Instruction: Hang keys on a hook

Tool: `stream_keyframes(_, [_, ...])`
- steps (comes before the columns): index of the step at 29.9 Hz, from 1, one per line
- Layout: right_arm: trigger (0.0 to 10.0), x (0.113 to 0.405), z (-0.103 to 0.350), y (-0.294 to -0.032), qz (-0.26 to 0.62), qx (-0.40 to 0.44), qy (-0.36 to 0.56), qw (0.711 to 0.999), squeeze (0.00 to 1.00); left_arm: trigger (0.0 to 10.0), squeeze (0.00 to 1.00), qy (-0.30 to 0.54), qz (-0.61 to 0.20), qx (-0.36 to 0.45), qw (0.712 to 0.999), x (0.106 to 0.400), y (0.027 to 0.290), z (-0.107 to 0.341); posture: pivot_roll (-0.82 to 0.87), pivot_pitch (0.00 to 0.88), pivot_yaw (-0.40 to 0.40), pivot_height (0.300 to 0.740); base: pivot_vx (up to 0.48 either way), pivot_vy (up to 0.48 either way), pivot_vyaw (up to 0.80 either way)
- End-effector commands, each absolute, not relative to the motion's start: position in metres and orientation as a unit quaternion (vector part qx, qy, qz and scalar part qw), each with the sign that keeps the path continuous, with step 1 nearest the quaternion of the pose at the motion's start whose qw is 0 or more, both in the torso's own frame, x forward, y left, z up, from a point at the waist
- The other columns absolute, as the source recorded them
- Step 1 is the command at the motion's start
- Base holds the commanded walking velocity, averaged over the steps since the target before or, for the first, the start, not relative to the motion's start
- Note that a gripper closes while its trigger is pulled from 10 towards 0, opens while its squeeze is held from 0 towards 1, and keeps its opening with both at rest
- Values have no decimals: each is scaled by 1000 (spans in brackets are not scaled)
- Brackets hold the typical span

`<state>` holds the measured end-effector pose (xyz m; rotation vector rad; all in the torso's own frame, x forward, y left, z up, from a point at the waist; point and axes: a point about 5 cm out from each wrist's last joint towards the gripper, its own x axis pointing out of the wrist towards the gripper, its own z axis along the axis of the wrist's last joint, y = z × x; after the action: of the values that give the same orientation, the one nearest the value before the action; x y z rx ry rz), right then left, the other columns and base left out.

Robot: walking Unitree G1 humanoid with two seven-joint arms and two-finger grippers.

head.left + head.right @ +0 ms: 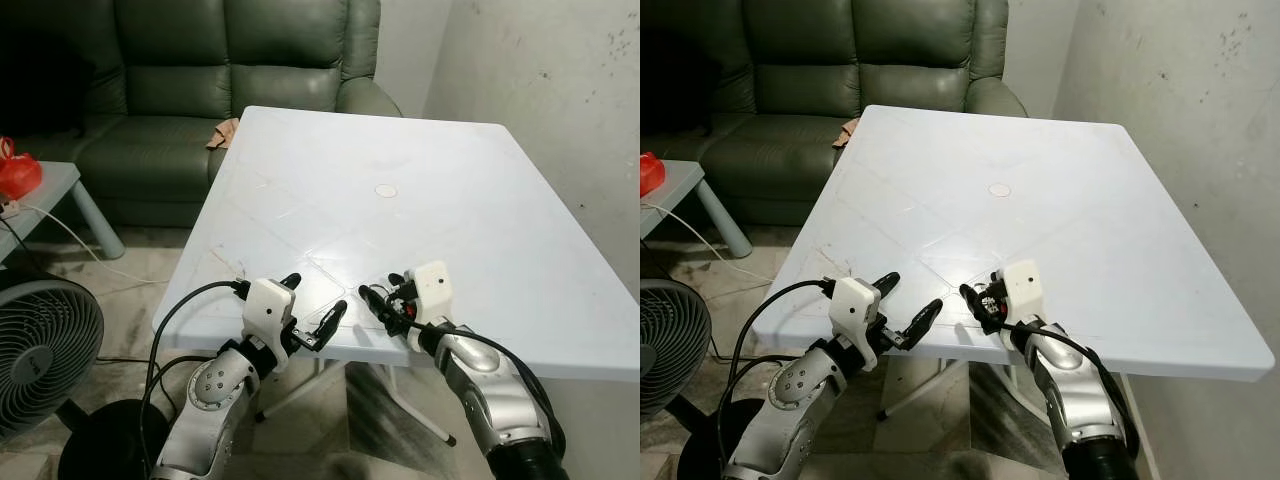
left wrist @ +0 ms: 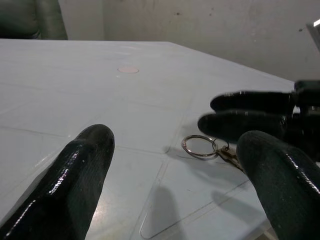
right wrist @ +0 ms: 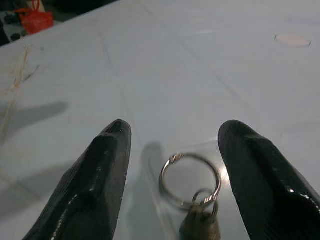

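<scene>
- The keys (image 3: 192,200) are lying flat on the white worktop (image 1: 470,210), right by its near edge, roughly at the middle of it. There's a silver split ring with a smaller ring and a key hooked on.
- Right tool (image 3: 172,170) is down low over that near edge, fingers spread wide with the key ring sitting between them. It's not gripping anything.
- Left tool (image 1: 318,305) is just beside it along the same edge, also open and empty, with the keys a little ahead of its fingertips.
- Other stuff: a green sofa (image 1: 200,90) past the far edge, a fan (image 1: 40,350) on the floor by the left edge, and a small side table (image 1: 60,190) with a red object (image 1: 18,172) on it.
</scene>
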<state>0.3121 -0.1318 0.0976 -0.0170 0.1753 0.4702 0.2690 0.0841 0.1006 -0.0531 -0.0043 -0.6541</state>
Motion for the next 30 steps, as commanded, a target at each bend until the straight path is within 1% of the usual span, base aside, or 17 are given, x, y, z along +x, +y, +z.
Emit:
stream_keyframes(1, [10000,316,99,-135,222,-8,91,971,0,10000,0,-5,-316,-26,948,268,85,103,46,7,-54,740,0,0,0])
stream_keyframes(12, [10000,318,88,-143,196,-39,155,967,0,10000,0,-5,-314,-32,949,268,84,105,52,0,-61,740,0,0,0])
stream_keyframes(15, [10000,316,84,-144,201,-40,167,965,0,10000,0,-6,-314,-33,949,269,83,106,52,0,-61,740,0,0,0])
stream_keyframes(17, [9804,316,82,-145,199,-44,170,964,0,10000,0,-7,-314,-34,949,269,83,106,54,0,-62,740,0,0,0])
stream_keyframes(18, [7647,315,81,-146,198,-46,174,964,0,10000,0,-6,-314,-34,949,269,83,106,54,0,-62,740,0,0,0])
stream_keyframes(19, [7059,314,80,-147,200,-48,175,963,0,10000,0,-6,-314,-34,949,269,83,106,54,0,-62,740,0,0,0])
stream_keyframes(21, [4078,312,79,-148,210,-51,176,961,0,10000,0,-7,-315,-34,949,269,83,106,54,0,-62,740,0,0,0])
stream_keyframes(22, [196,311,79,-147,220,-57,173,958,0,10000,0,-7,-315,-35,948,269,83,106,54,0,-62,740,0,0,0])
stream_keyframes(23, [0,311,80,-148,220,-60,170,959,0,10000,0,-7,-315,-35,948,269,82,106,54,0,-62,740,0,0,0])
stream_keyframes(30, [0,311,78,-150,217,-59,178,958,0,10000,0,-8,-316,-34,948,270,82,107,53,0,-62,740,0,0,0])
